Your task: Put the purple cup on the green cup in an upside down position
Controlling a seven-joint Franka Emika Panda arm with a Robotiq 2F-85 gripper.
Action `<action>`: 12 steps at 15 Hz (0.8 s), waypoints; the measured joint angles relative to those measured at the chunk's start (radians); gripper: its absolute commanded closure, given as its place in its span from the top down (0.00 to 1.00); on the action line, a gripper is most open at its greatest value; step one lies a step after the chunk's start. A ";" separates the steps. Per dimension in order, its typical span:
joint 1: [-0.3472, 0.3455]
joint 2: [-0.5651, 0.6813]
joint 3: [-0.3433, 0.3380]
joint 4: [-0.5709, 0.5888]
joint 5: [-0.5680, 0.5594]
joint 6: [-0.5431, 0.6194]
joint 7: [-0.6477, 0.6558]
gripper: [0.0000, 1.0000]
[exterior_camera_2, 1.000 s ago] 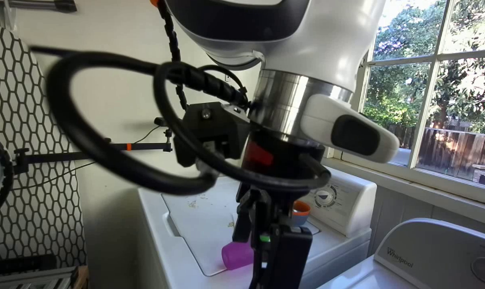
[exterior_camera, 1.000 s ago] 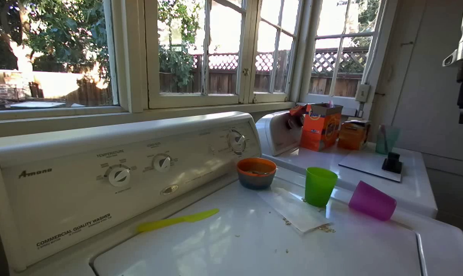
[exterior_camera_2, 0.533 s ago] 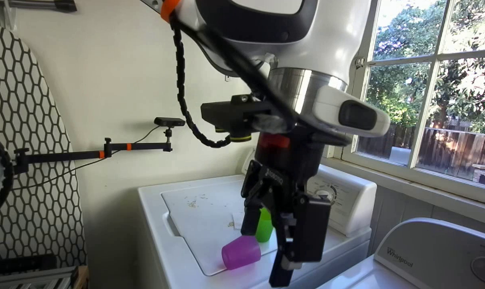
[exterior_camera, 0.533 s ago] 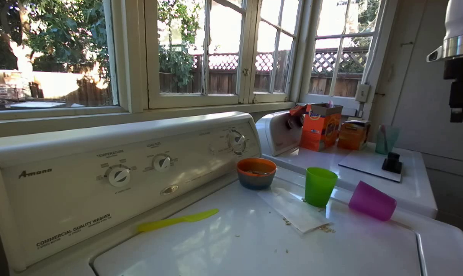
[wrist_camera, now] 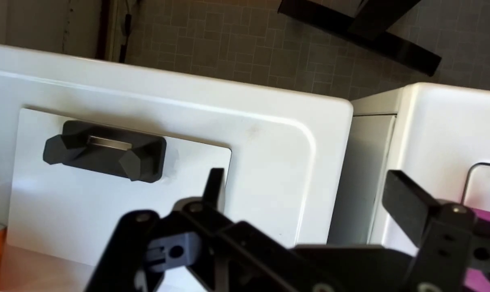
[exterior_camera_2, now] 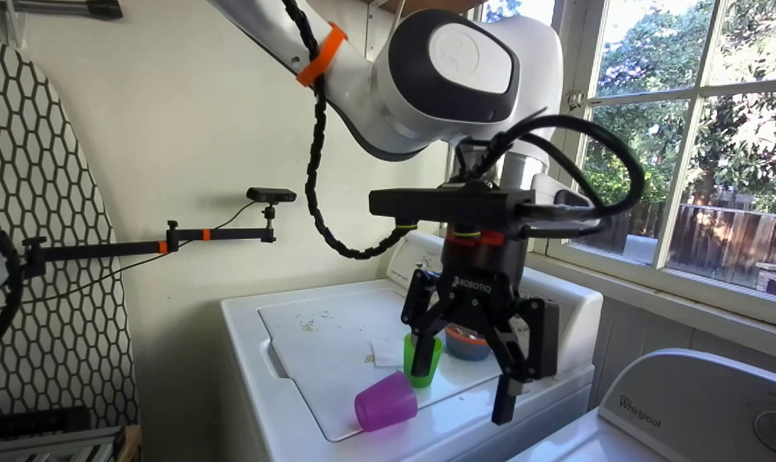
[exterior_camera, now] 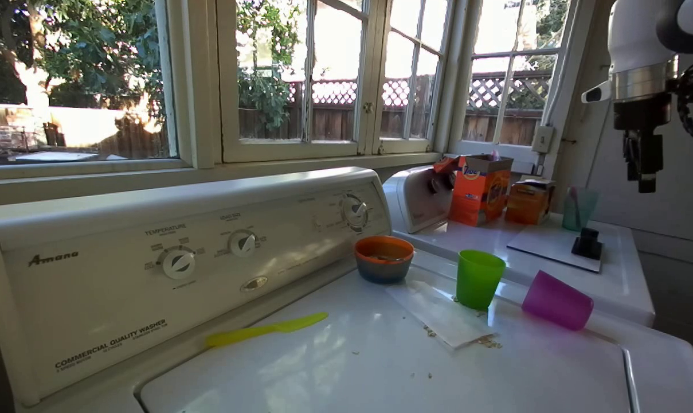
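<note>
The purple cup point(exterior_camera: 557, 301) lies on its side on the washer lid in both exterior views point(exterior_camera_2: 388, 403), its wider end toward the green cup. Only slivers of it show behind a finger in the wrist view point(wrist_camera: 487, 214). The green cup point(exterior_camera: 480, 281) stands upright beside it, apart from it. In an exterior view a finger partly covers the green cup point(exterior_camera_2: 435, 359); it is out of the wrist view. My gripper point(exterior_camera_2: 462, 396) is open and empty, pointing down, well above the gap between the two machines point(wrist_camera: 305, 172). It also hangs high at the right in an exterior view point(exterior_camera: 643, 186).
An orange-rimmed bowl point(exterior_camera: 383, 267), a yellow-green knife point(exterior_camera: 266, 330) and a paper napkin point(exterior_camera: 441, 318) with crumbs lie on the washer. The neighbouring machine holds a Tide box point(exterior_camera: 480, 192), a smaller box point(exterior_camera: 529, 201), a teal cup point(exterior_camera: 580, 211) and a white plate with a black block point(wrist_camera: 115, 150).
The arm has moved left in an exterior view, toward the cups. The wrist has turned, so the spread fingers now show side by side. The cups have not moved.
</note>
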 measured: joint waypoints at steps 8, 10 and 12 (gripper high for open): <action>0.001 0.024 0.002 0.022 -0.004 0.000 -0.028 1.00; 0.001 0.024 0.002 0.022 -0.004 0.000 -0.028 1.00; 0.001 0.024 0.002 0.022 -0.003 0.007 -0.026 1.00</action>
